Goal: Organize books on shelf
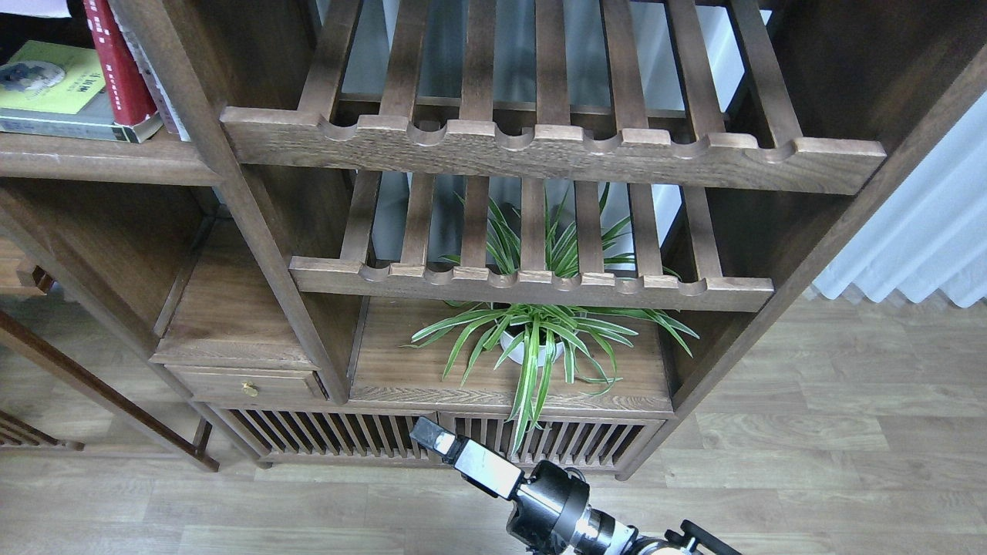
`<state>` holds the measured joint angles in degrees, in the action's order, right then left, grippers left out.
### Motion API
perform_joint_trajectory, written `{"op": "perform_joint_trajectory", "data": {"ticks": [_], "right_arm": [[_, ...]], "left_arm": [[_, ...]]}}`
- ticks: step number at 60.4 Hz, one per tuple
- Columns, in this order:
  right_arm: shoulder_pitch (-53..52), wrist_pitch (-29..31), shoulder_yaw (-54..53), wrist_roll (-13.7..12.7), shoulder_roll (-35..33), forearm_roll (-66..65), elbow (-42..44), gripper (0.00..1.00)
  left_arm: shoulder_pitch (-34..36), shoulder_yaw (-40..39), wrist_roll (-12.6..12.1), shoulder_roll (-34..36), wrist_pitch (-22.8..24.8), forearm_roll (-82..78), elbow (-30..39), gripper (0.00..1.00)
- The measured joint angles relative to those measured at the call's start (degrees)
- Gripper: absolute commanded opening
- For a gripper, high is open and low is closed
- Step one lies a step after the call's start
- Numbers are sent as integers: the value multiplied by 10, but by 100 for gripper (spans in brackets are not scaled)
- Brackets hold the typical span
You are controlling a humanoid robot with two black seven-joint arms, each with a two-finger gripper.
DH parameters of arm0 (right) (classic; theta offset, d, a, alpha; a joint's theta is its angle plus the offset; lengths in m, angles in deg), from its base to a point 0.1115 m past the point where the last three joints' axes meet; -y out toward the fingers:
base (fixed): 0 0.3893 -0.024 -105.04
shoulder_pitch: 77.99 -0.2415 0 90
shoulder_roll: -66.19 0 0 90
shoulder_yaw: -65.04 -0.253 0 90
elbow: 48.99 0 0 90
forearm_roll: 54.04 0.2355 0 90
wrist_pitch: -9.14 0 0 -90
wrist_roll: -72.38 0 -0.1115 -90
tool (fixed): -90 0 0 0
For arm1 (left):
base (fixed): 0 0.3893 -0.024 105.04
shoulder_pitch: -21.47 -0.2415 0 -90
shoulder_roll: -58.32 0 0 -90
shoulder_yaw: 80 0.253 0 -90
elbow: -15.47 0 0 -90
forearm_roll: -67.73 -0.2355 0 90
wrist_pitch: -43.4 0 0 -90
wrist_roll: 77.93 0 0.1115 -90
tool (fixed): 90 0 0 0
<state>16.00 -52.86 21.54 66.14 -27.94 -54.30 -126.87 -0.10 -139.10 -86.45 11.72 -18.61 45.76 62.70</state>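
The plank shelf is at the top left. A thick grey-black book with a lime-green panel lies flat on it. A red book stands leaning against the shelf's post, its foot on the flat book. A white edge shows in the top left corner above the books; whether it is the white book I cannot tell. My right gripper is low at the bottom centre, in front of the cabinet's base and far from the books. Its fingers cannot be told apart. My left gripper is out of view.
Two slatted racks with notched front rails fill the middle. A potted spider plant stands on the low board under them. A small drawer with a brass knob is at the lower left. White curtains hang at the right.
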Motion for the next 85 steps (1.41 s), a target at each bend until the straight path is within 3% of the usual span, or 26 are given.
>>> {"op": "perform_joint_trajectory", "data": {"ticks": [1, 2, 3, 6, 12, 24, 39, 67, 85], "right_arm": [[0, 0, 0, 0, 0, 0, 0, 93], [0, 0, 0, 0, 0, 0, 0, 93], [0, 0, 0, 0, 0, 0, 0, 93], [0, 0, 0, 0, 0, 0, 0, 93], [0, 0, -2, 0, 0, 0, 0, 93], [0, 0, -5, 1, 4, 0, 0, 93], [1, 0, -72, 8, 39, 4, 5, 99], [4, 0, -122, 8, 41, 24, 7, 99], [2, 0, -124, 6, 41, 23, 7, 99]], "left_arm": [[1, 1, 0, -3, 0, 0, -1, 52], [2, 2, 0, -6, 0, 0, -3, 56], [2, 3, 0, -10, 0, 0, -4, 69], [4, 3, 1, -19, 0, 0, -6, 84], [1, 5, 1, -33, 0, 1, -5, 91], [-19, -5, 10, -27, 0, 25, 4, 95], [-70, -23, 12, 36, 0, 77, 62, 96], [-241, -131, 10, 75, 0, 130, 106, 97], [-402, -199, 3, 76, 0, 175, 227, 97]]}}
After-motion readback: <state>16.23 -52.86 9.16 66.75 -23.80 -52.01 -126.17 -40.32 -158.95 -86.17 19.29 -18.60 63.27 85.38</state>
